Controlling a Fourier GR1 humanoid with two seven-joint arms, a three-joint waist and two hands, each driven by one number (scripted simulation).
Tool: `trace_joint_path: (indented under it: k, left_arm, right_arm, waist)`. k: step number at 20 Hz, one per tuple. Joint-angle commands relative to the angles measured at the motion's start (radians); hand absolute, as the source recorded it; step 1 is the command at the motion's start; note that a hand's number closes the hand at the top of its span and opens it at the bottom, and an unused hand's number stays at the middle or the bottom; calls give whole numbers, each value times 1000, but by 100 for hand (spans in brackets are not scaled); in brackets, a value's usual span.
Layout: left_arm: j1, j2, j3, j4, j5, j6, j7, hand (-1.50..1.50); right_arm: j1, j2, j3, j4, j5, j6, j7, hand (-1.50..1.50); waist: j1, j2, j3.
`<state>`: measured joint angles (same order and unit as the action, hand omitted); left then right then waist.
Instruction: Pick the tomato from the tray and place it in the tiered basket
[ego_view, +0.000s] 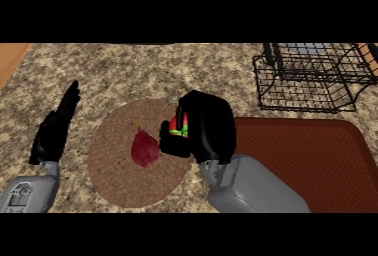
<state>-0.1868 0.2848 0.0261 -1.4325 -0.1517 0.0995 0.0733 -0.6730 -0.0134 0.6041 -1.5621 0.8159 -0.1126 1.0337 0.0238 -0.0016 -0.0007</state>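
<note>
In the head view, a speckled brown-and-beige granite counter (148, 70) fills the scene, with a strip of pale wood (10, 60) at its upper left edge, a round woven mat (122, 175) in the middle, a dark red-brown tray (310, 155) at the right and a black wire tiered basket (310, 80) at the upper right. The right hand (203, 127) hangs over the mat's right rim, its fingers curled round the tomato (179, 126), which shows red and green between them, while a dark red piece (145, 149) lies flat on the mat just left of it. The left hand (55, 127) rests at the left, fingers straight and up, holding nothing.
</note>
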Motion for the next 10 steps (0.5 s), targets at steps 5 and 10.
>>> trace_joint_path:
  k: [5, 10]
  left_arm:
    - [4, 20, 36, 24, 17, -21, -19, 0]
    - [55, 14, 40, -16, 16, -17, -14, 0]
  right_arm:
    - [-271, 0, -200, -27, 146, 31, 97, 150]
    - [-326, -125, -273, -81, 155, 230, 88, 150]
  waist:
    - [-23, 0, 0]
    - [-30, -4, 0]
